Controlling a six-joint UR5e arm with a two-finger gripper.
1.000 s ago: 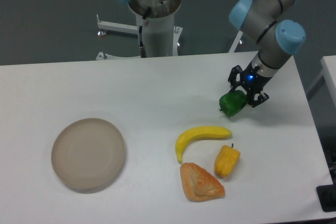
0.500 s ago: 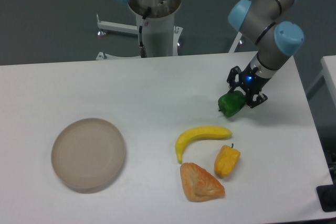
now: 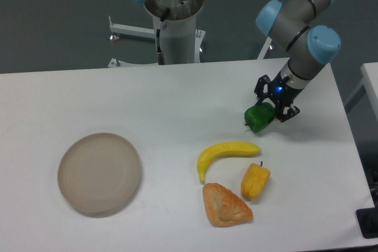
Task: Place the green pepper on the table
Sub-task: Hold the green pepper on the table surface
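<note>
The green pepper [image 3: 258, 117] is small, glossy and bright green, and it is low over the right part of the white table [image 3: 177, 98]. My gripper [image 3: 271, 108] is shut on the green pepper from its upper right, with the black fingers on either side of it. Whether the pepper touches the tabletop I cannot tell.
A yellow banana [image 3: 225, 154] lies just below and left of the pepper. A yellow-orange pepper [image 3: 254, 182] and a croissant [image 3: 225, 205] lie nearer the front edge. A round beige plate [image 3: 99, 173] sits at the front left. The robot base [image 3: 176, 13] stands behind the table.
The gripper with the green pepper has barely moved. Nothing else has moved.
</note>
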